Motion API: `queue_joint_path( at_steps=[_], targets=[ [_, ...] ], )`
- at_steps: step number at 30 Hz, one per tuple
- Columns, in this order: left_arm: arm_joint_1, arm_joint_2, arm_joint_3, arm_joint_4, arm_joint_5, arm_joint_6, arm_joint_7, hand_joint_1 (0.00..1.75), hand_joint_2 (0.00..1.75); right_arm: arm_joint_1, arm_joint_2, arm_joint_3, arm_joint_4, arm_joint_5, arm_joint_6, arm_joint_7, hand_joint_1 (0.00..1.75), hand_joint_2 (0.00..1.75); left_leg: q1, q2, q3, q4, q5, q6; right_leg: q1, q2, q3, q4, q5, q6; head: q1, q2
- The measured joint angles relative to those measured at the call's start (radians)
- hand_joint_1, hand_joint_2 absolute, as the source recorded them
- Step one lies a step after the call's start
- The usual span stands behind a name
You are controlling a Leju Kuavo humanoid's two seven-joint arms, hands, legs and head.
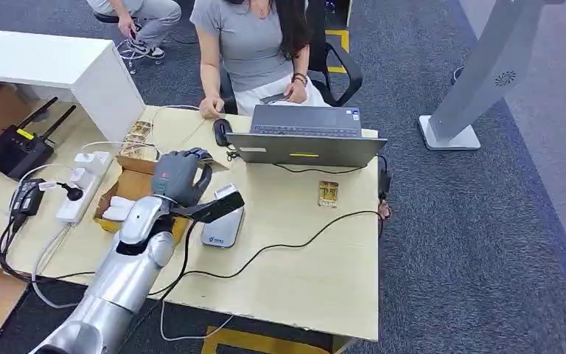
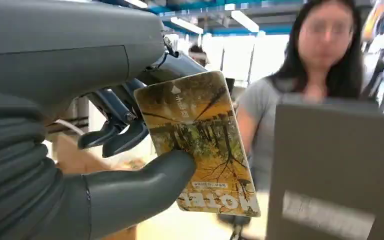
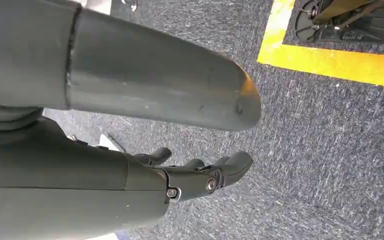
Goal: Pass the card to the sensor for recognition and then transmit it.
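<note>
The robot's left hand (image 1: 179, 177) is up over the tabletop (image 1: 302, 251), thumb and fingers pinching a card (image 2: 200, 142) with a yellow-orange tree scene printed on it; from the wrist camera the thumb presses on the printed face while the darker fingers (image 2: 115, 135) back it from behind. From above, the card juts out of the hand toward the right, dark side showing, right over the far end of the grey sensor pad (image 1: 222, 221) that lies flat on the wood with a cable running off it. The card is held well above the pad, not touching it. So this looks like the recognition step: card still being brought to the reader, not yet passed on. A person (image 1: 254, 48) sits across the tabletop behind an open laptop (image 1: 306, 140), and I'd guess the card goes to them next; that move calls for lifting clear of the pad, reaching forward over or beside the laptop without clipping its lid, and keeping the pinch firm until it's taken. The right hand (image 3: 200, 175) hangs by the carpeted floor (image 3: 330, 150), fingers loosely curled, holding nothing.
</note>
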Motion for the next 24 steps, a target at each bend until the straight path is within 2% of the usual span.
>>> queue_joint_path(
  at_steps=[4, 10, 16, 24],
  targets=[
    [-0.026, 0.010, -0.019, 0.079, -0.017, -0.046, 0.022, 1.75, 1.75, 0.000, 0.000, 0.000, 0.000, 0.025, 0.006, -0.015, 0.00, 0.00, 0.000, 0.000, 0.000, 0.000, 0.000, 0.000, 0.000, 0.000, 0.000, 0.000, 0.000, 0.000, 0.000, 0.000],
    [-0.051, 0.017, -0.034, 0.190, -0.022, -0.070, 0.026, 1.75, 1.75, -0.001, 0.000, 0.000, 0.000, 0.037, 0.006, -0.023, 0.00, 0.00, 0.000, 0.000, 0.000, 0.000, 0.000, 0.000, 0.000, 0.000, 0.000, 0.000, 0.000, 0.000, 0.000, 0.000],
    [-0.068, 0.019, -0.043, 0.255, -0.013, -0.106, 0.027, 1.75, 1.75, -0.002, 0.000, 0.000, 0.000, 0.053, 0.015, -0.014, 0.00, 0.00, 0.000, 0.001, 0.000, 0.000, 0.000, 0.000, 0.000, 0.000, 0.000, 0.000, 0.000, 0.000, 0.000, 0.000],
    [-0.068, 0.023, -0.051, 0.310, -0.004, -0.111, 0.027, 1.75, 1.75, -0.003, 0.000, 0.000, 0.000, 0.070, 0.027, -0.006, 0.00, 0.00, 0.000, 0.000, 0.000, 0.000, 0.000, 0.000, 0.000, 0.000, 0.000, 0.000, 0.000, 0.000, 0.000, 0.000]
  ],
)
